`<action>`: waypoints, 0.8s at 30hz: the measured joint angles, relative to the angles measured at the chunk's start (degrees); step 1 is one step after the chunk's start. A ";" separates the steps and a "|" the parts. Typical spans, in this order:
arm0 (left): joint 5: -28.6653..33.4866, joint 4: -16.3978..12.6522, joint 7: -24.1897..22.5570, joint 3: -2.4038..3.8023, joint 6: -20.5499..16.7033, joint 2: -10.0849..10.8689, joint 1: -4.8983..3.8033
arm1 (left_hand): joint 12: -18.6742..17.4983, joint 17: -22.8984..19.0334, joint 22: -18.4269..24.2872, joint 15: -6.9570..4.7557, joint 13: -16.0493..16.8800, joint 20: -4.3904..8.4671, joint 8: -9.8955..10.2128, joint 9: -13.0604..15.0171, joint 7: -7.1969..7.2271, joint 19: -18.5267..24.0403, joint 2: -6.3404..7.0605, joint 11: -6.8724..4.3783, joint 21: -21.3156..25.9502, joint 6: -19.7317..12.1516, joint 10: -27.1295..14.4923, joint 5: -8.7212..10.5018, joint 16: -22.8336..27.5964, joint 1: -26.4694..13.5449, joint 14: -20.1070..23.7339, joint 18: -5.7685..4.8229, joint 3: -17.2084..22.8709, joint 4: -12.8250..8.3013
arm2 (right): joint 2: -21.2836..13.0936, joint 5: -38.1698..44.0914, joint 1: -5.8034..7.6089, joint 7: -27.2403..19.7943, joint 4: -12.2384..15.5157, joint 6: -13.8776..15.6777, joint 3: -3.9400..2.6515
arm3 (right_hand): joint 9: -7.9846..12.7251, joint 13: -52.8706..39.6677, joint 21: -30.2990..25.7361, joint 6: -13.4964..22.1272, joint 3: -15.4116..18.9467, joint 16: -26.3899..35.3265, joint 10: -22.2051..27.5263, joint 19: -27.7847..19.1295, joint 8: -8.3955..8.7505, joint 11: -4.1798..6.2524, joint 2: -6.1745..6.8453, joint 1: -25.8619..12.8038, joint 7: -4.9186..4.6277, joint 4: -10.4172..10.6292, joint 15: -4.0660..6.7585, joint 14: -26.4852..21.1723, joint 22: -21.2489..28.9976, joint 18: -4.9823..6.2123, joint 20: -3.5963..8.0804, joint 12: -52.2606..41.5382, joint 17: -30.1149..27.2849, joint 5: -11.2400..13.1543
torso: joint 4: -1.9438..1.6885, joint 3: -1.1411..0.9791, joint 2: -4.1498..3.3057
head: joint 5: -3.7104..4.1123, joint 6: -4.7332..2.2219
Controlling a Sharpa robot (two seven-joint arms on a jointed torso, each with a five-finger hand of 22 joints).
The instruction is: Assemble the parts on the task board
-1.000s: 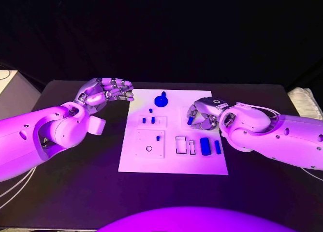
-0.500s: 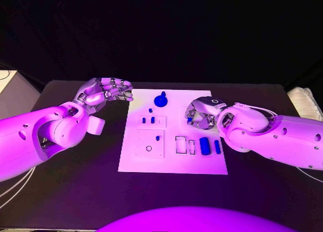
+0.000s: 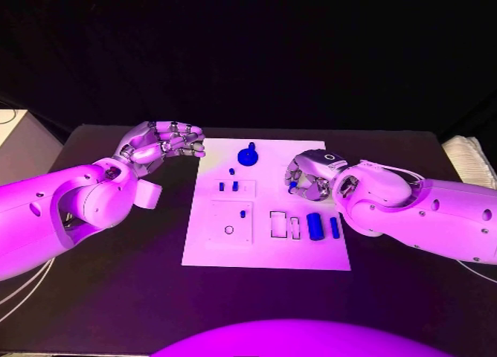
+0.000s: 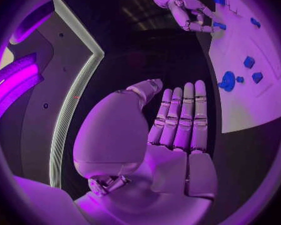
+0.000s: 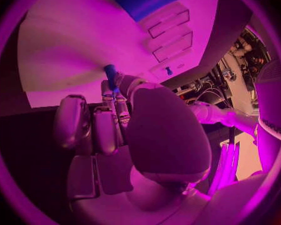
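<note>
One white task board (image 3: pixel 268 256) on one black table (image 3: pixel 120 297); one large round blue knob part (image 3: pixel 248 155); two long blue blocks at the board's right side (image 3: pixel 315 224); roughly five small blue pieces (image 3: pixel 234 184), tiny, count unsure; one blue part pinched in the right hand (image 3: pixel 311 181); two hands total, left hand (image 3: pixel 163 143).

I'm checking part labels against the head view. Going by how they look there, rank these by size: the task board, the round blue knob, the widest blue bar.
1. task board
2. round blue knob
3. widest blue bar; looks close to the knob, so that order is unsure.
</note>
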State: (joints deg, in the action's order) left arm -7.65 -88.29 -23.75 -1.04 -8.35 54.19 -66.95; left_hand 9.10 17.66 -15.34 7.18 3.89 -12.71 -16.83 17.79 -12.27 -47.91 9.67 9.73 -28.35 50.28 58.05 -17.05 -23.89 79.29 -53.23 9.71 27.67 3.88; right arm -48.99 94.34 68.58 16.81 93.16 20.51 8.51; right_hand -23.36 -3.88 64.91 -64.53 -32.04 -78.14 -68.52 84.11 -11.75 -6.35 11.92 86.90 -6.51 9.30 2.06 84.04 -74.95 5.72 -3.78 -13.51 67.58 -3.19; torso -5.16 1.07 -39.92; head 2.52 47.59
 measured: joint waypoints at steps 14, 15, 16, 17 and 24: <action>-0.03 0.49 0.72 -0.01 0.19 -0.12 0.00 | 0.00 0.15 0.13 0.00 -0.01 0.00 0.00 0.00 -0.20 0.00 -0.23 0.21 0.00 -0.21 -0.21 0.00 0.00 -0.23 0.00 0.01 0.00 0.33 | -1.13 1.70 -0.03 1.04 2.14 1.99 -0.01 | -0.88 0.00 0.64 -0.04 -0.47 0.00 -0.52 -0.20 -0.65 -0.54 -0.71 -0.75 0.05 -0.52 0.08 -0.08 0.01 -0.89 0.20 0.65 -0.23 0.35 | 0.01 0.00 0.03 | 0.06 0.03; -0.03 0.55 0.78 -0.03 0.22 -0.16 0.00 | 0.00 0.14 0.13 0.00 -0.01 0.00 0.00 0.00 -0.20 0.00 -0.23 0.21 0.00 -0.21 -0.21 0.00 0.00 -0.23 0.00 0.00 0.00 0.33 | -1.32 1.74 -0.03 1.04 2.41 2.37 -0.04 | -0.94 0.00 0.64 -0.03 -0.55 0.00 -0.52 -0.20 -0.65 -0.54 -0.77 -0.82 0.05 -0.70 0.09 -0.10 0.01 -0.89 0.20 0.68 -0.23 0.41 | 0.01 0.00 0.04 | 0.05 0.01; -0.03 0.60 0.84 -0.03 0.24 -0.20 0.00 | 0.00 0.14 0.13 0.00 -0.01 0.00 0.00 0.00 -0.20 0.00 -0.23 0.21 0.00 -0.21 -0.21 0.00 0.00 -0.23 0.00 0.00 0.00 0.33 | -1.59 1.77 0.02 1.03 2.80 2.91 -0.08 | -0.95 0.00 0.64 -0.03 -0.55 0.00 -0.52 -0.20 -0.65 -0.54 -0.76 -0.83 0.05 -0.70 0.09 -0.10 0.01 -0.89 0.20 0.75 -0.23 0.42 | 0.01 0.00 0.05 | 0.05 -0.03; -0.03 0.64 0.89 -0.03 0.26 -0.24 0.00 | 0.00 0.14 0.13 0.12 -0.01 0.00 0.00 0.01 -0.21 0.00 -0.23 0.10 0.16 -0.21 -0.32 0.00 0.00 -0.23 0.12 0.00 0.00 0.32 | -1.79 1.78 0.11 1.01 3.14 3.33 -0.11 | -0.97 0.00 0.64 -0.03 -0.55 0.00 -0.52 -0.20 -0.65 -0.54 -0.68 -1.03 0.05 -0.70 0.09 -0.10 0.02 -0.89 0.20 0.76 -0.23 0.43 | 0.01 0.01 0.06 | 0.05 -0.04; -0.04 0.89 1.18 -0.02 0.37 -0.36 0.00 | 0.00 0.14 0.13 0.21 -0.02 0.00 0.00 0.01 -0.20 0.00 -0.23 0.00 0.24 -0.21 -0.42 0.00 0.00 -0.23 0.21 0.01 0.00 0.32 | -3.39 1.71 1.20 0.57 6.32 7.14 -0.68 | -1.24 0.00 0.88 -0.03 -1.74 0.00 -0.52 -0.20 -0.65 -0.54 -0.38 -1.50 0.05 -1.89 0.09 -0.10 0.02 -0.89 0.19 1.01 -0.19 0.57 | 0.01 0.02 0.04 | 0.23 -0.19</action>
State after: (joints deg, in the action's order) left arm -7.69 -87.40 -22.57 -1.06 -7.99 53.83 -66.95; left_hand 9.10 17.80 -15.21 7.39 3.87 -12.71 -16.83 17.80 -12.47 -47.91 9.44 9.73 -28.11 50.08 57.63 -17.05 -23.89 79.06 -53.02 9.72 27.66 4.21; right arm -52.38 96.05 69.77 17.37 99.48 27.65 7.82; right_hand -24.61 -3.88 65.79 -64.56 -33.78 -78.14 -69.04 83.91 -12.40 -6.89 11.54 85.41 -6.45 7.41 2.15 83.93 -74.93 4.83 -3.59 -12.50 67.39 -2.62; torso -5.15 1.09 -39.87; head 2.74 47.40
